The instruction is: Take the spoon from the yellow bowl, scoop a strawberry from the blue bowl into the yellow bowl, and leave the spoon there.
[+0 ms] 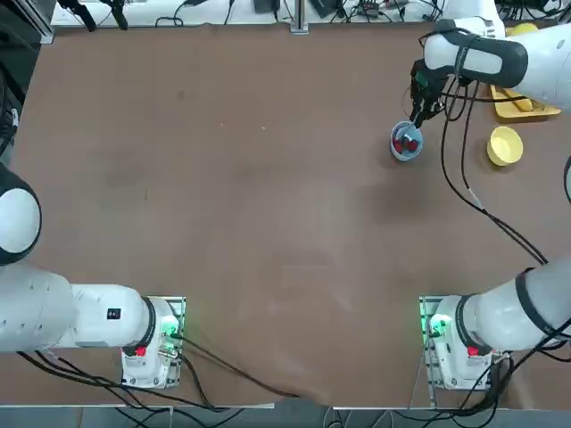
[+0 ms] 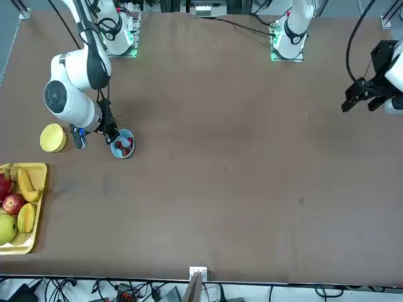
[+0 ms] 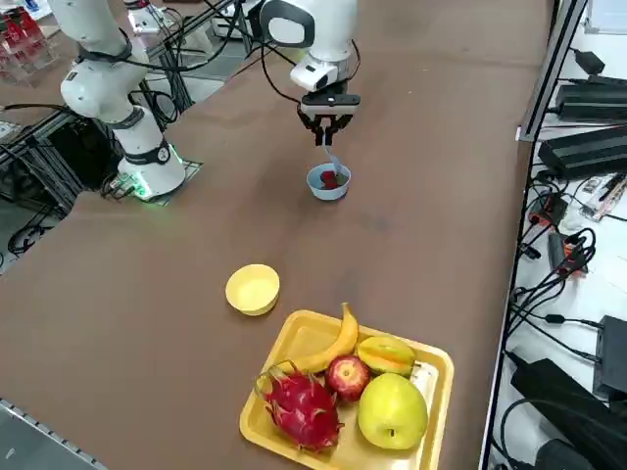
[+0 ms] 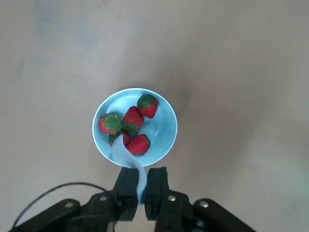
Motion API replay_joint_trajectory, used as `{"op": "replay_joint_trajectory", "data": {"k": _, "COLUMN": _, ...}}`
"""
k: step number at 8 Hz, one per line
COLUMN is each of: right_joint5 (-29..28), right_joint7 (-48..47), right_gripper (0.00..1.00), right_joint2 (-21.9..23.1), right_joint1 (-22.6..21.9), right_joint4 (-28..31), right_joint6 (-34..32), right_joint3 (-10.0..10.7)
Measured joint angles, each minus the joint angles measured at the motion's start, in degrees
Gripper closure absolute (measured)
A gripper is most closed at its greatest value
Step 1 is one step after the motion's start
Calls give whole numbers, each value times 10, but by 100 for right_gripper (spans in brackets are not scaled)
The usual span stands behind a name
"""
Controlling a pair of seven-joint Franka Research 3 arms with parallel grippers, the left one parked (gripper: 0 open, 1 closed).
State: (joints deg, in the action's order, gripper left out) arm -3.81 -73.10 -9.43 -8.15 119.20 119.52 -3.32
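Note:
My right gripper is shut on the handle of the light-blue spoon, just above the blue bowl. The spoon's scoop end dips down into the bowl among several red strawberries. From the right side, the gripper hangs over the blue bowl with the spoon slanting down into it. The yellow bowl sits apart, with nothing in it. From overhead, the blue bowl lies left of the yellow bowl, with the gripper over its far edge.
A rectangular yellow tray holds a banana, an apple, a dragon fruit and other fruit beside the yellow bowl, near the table's right edge. Cables trail from the right arm across the table.

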Motion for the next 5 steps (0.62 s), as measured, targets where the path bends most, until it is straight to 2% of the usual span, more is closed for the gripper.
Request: {"op": "replay_joint_trajectory", "data": {"k": 5, "right_joint5": -2, "right_joint7": 0, "right_gripper": 89, "right_joint2": 0, "right_joint1": 0, "right_joint4": 1, "right_joint6": 3, "right_joint3": 0}}
